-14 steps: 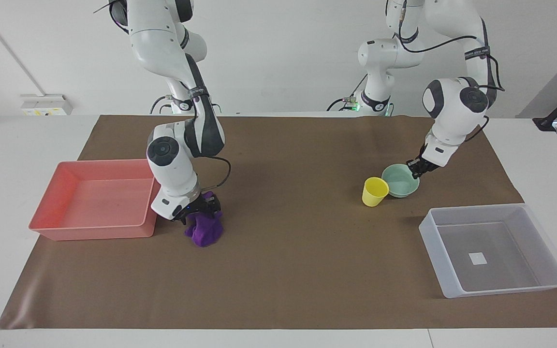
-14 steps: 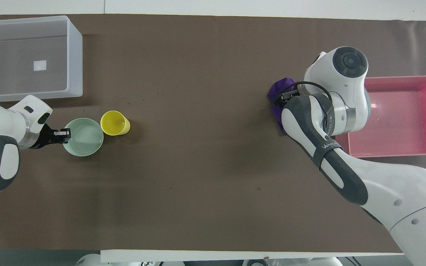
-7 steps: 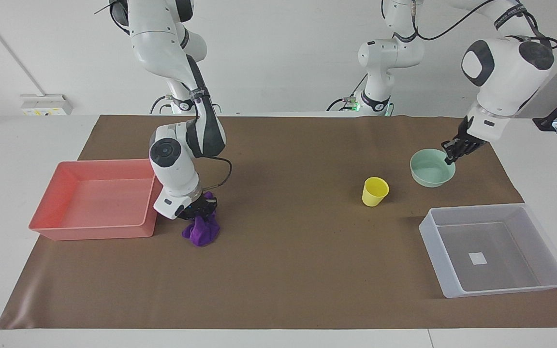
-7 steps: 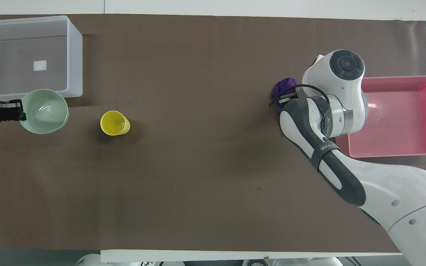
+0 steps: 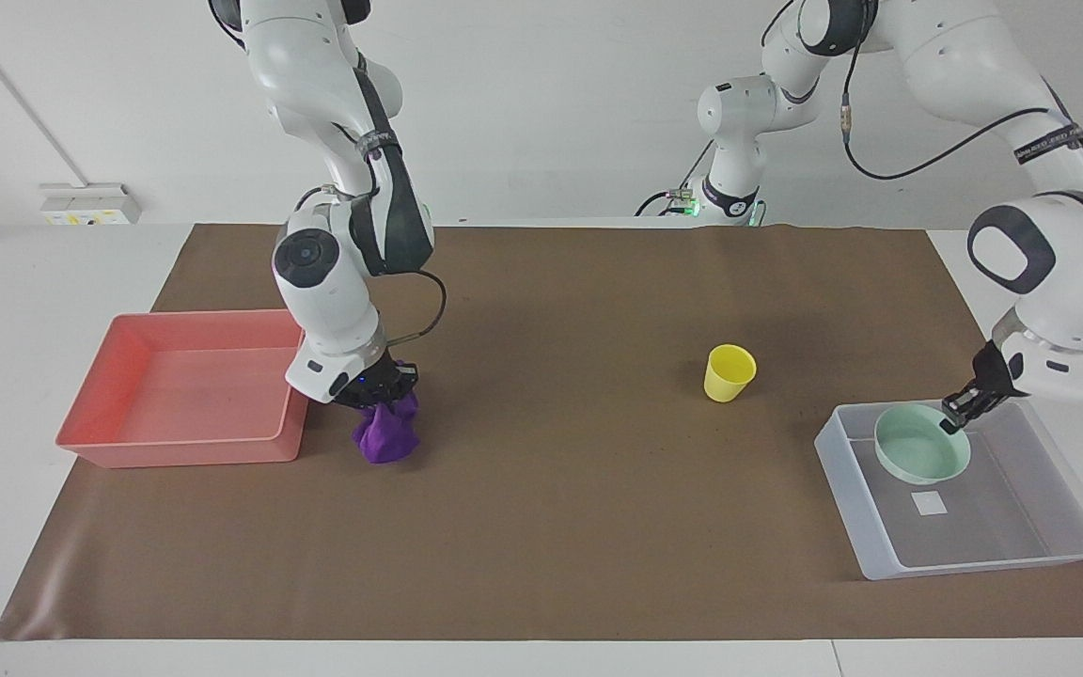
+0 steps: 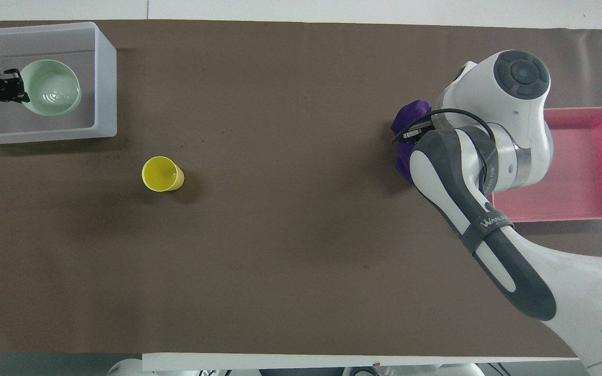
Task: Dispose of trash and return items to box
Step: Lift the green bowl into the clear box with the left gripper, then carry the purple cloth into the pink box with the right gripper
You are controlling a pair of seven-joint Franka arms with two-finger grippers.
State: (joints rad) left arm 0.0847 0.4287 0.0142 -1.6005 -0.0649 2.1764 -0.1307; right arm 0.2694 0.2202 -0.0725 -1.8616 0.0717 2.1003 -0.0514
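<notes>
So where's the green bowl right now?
The mint-green bowl is over the translucent box at the left arm's end of the table, held by its rim in the left gripper, farther from the robots than the yellow cup.

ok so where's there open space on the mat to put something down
The widest bare patch is the brown mat between the yellow cup and the purple rag. It is crowded beside the pink tray, where the right end effector holds the rag, and at the clear bin, where the left end effector holds the green bowl.
</notes>
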